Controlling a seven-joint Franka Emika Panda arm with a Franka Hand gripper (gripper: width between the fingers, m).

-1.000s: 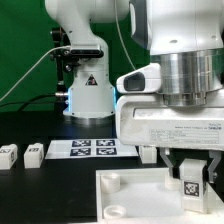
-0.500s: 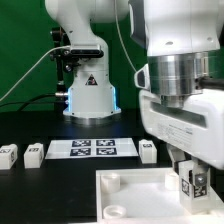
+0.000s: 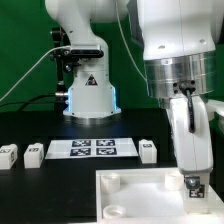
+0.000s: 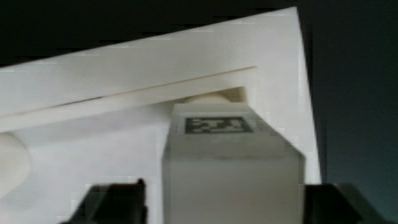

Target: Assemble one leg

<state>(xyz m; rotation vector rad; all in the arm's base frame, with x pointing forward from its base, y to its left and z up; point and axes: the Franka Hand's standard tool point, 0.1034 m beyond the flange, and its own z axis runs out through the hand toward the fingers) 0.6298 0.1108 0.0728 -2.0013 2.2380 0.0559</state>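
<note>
Gripper (image 3: 193, 184) opening around leg (image 4: 233, 160), leg tip between jaws at panel (image 3: 130, 195) corner socket; seating unfinished.

You have four legs in the exterior view: two side by side at that view's left edge, the first leg (image 3: 9, 154) and the second leg (image 3: 32, 153), a third leg (image 3: 148, 151) just past the marker board (image 3: 91, 149), and a fourth leg (image 3: 193, 184) between the fingers of the single pincer (image 3: 192, 178). You have one marker board, with four tags on it. You have one white panel (image 3: 150, 196), with three round sockets showing on it (any others are cut off or hidden). The wrist view gives you one leg and one panel.
</note>
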